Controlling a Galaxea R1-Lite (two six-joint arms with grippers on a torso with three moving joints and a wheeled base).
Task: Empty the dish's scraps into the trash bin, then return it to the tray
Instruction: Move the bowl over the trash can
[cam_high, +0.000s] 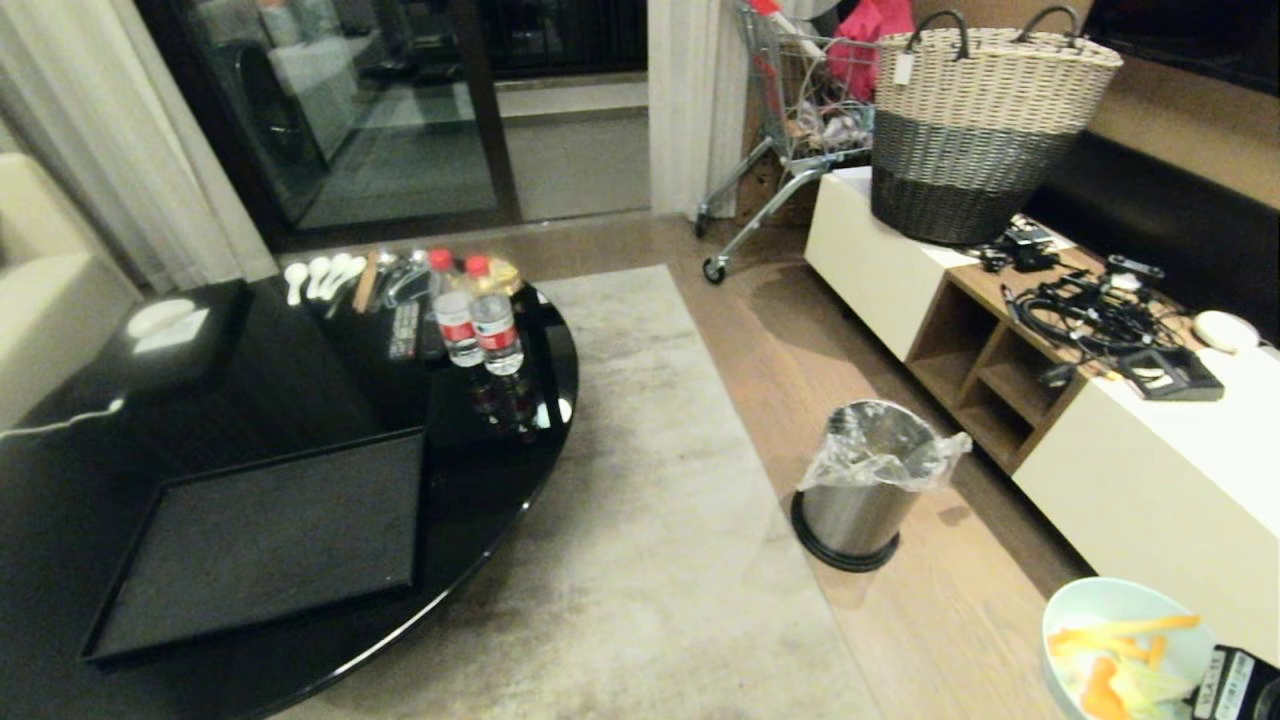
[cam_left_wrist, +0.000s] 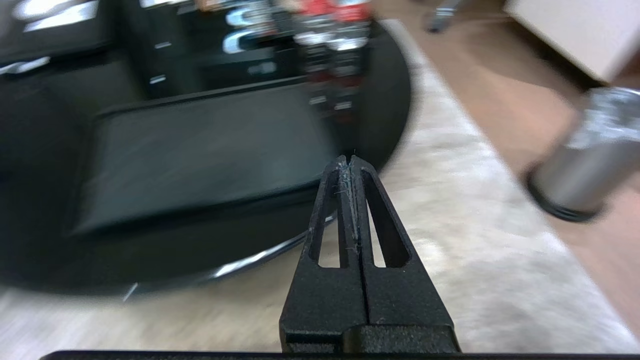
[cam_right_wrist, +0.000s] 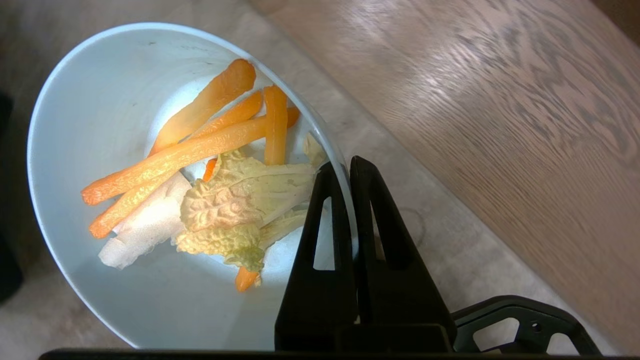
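Note:
My right gripper (cam_right_wrist: 344, 167) is shut on the rim of the dish (cam_right_wrist: 90, 100), a pale bluish-white bowl, with one finger inside and one outside. The dish (cam_high: 1090, 605) hangs above the rug and wood floor at the lower right of the head view. Orange strips and pale yellow-green leaf scraps (cam_right_wrist: 220, 190) lie in it. The steel trash bin (cam_high: 860, 490) with its clear liner stands on the floor, ahead and left of the dish. The black tray (cam_high: 265, 540) rests empty on the round black table. My left gripper (cam_left_wrist: 349, 161) is shut on nothing, held short of the table's edge.
Two water bottles (cam_high: 480, 320), spoons (cam_high: 315, 275) and utensils sit at the table's far side. A low white cabinet (cam_high: 1150, 470) with cables runs along the right behind the bin. A woven basket (cam_high: 975, 130) stands on it, a shopping cart (cam_high: 790, 110) beyond. A grey rug (cam_high: 650, 560) covers the floor.

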